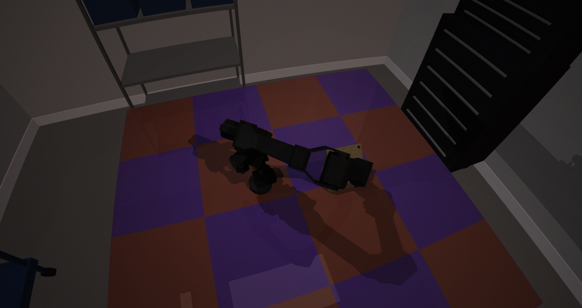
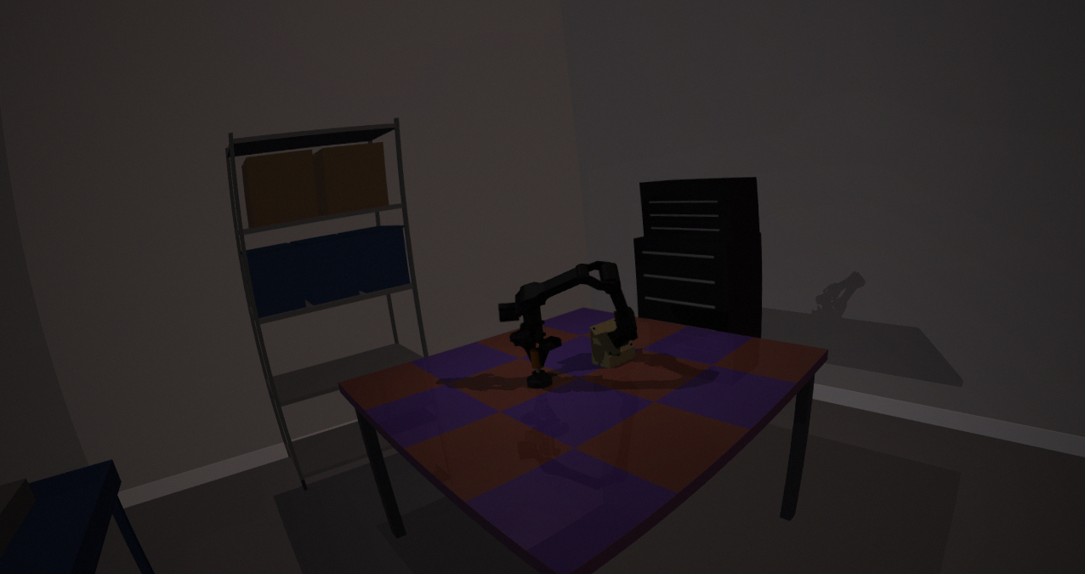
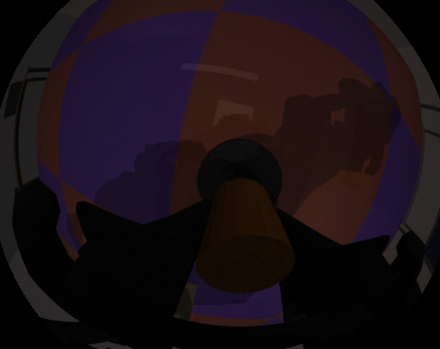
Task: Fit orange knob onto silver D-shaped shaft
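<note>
The orange knob [image 3: 246,244] [image 2: 535,359] is held between the fingers of my gripper [image 3: 242,210] [image 2: 536,354], which is shut on it. The knob stands roughly upright, its wide top toward the wrist camera. The dark round pedestal [image 3: 216,163] [image 2: 539,381] [image 1: 259,187] is directly below it on the table. In the exterior view the knob's lower end is just above the pedestal. The silver shaft, the knob's hole and both flat sides are hidden, so I cannot tell whether the flats line up or whether the shaft is inside the hole.
The table [image 1: 162,196] [image 2: 569,487] has purple and rust-red squares. A yellowish block [image 1: 352,150] [image 2: 603,352] stands by the arm's base. A shelf rack [image 1: 183,64] [image 2: 333,373] and a black drawer cabinet [image 1: 468,82] [image 2: 740,267] stand beyond the table.
</note>
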`<state>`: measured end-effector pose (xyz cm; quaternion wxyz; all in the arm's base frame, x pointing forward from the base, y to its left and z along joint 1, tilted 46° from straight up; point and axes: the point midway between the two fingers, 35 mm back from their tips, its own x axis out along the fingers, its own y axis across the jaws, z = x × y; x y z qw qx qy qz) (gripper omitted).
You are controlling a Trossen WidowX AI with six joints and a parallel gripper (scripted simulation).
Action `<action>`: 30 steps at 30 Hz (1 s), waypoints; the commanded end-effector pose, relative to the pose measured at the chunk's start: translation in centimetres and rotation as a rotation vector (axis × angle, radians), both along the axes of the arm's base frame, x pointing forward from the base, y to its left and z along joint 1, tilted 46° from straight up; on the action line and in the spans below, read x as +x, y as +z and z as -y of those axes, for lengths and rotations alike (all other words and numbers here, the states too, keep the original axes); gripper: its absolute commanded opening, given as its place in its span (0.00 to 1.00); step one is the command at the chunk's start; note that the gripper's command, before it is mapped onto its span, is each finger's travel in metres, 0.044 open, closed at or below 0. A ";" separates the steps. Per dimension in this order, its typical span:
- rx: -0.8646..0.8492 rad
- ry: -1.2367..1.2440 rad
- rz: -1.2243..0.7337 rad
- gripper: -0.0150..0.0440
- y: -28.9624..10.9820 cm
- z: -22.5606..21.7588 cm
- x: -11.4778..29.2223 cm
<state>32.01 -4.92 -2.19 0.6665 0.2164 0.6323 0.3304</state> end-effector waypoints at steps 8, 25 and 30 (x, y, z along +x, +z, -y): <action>0.001 0.015 0.021 0.25 -0.2 -0.1 0.1; 0.002 0.078 0.086 0.25 0.2 0.1 0.1; 0.004 0.161 0.170 0.25 0.0 0.0 0.0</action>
